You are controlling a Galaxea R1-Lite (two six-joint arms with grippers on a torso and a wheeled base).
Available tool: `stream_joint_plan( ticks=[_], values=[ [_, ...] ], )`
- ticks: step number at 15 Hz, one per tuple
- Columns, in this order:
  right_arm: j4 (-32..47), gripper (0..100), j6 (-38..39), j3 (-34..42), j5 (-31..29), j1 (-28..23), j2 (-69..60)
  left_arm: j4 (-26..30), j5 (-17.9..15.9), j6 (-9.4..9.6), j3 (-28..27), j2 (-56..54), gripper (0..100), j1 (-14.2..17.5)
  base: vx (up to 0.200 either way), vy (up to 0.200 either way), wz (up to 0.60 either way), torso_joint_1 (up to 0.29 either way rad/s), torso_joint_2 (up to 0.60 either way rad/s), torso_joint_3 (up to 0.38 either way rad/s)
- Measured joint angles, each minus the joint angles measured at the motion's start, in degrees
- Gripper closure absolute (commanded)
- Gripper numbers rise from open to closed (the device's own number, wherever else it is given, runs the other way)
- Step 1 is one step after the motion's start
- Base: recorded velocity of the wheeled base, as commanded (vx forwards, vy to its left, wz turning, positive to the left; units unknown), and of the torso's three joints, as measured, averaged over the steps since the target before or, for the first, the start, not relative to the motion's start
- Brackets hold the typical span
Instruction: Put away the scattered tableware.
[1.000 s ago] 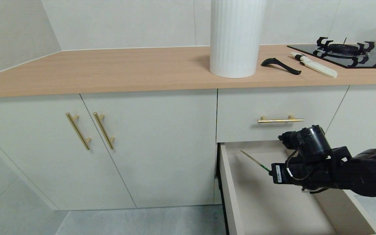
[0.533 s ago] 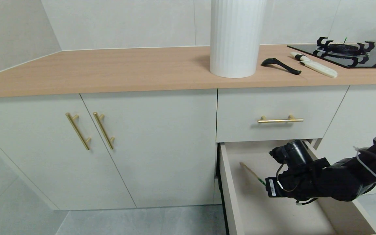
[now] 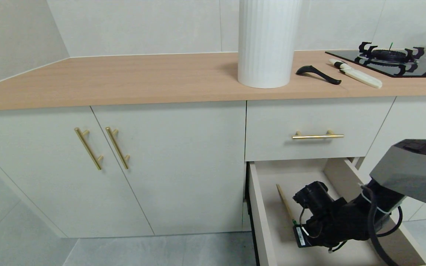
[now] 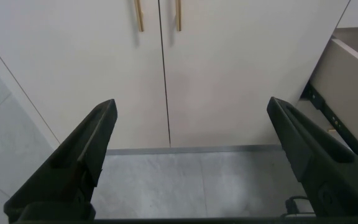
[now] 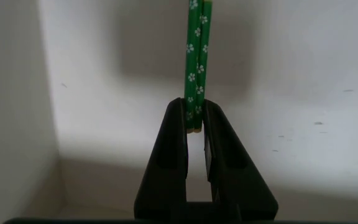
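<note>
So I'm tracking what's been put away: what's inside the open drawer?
A pair of green chopsticks, clamped in the right gripper, low inside the drawer. The arm covers much of the drawer floor, so anything beneath it is hidden.

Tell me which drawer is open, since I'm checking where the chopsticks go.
The lower drawer, pulled out; the right end effector holds the chopsticks inside it. The upper drawer, with the gold handle, is shut.
</note>
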Motion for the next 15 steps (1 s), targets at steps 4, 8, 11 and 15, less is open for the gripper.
stream_joint_plan(
  ticks=[4,8,11,15],
  values=[
    [-2.4,100,0.0,-0.1,-0.1,0.3,2.6,0.0,0.0,0.0,0.0,0.0,0,0.0,0.0,0.0,0.0,0.0,0.0,0.0],
    [-2.9,100,0.2,0.0,-0.3,0.3,3.3,0.0,0.0,0.0,0.0,0.0,0,0.0,0.0,0.0,0.0,0.0,0.0,0.0],
    [-2.8,100,0.2,-0.1,-2.4,0.3,3.4,0.0,0.0,0.0,0.0,0.0,0,0.0,0.0,0.0,0.0,0.0,0.0,0.0],
    [-2.8,0,0.2,-0.1,-2.5,0.2,3.4,0.0,0.0,0.0,0.0,0.0,0,0.0,0.0,0.0,0.0,0.0,0.0,0.0]
  ],
)
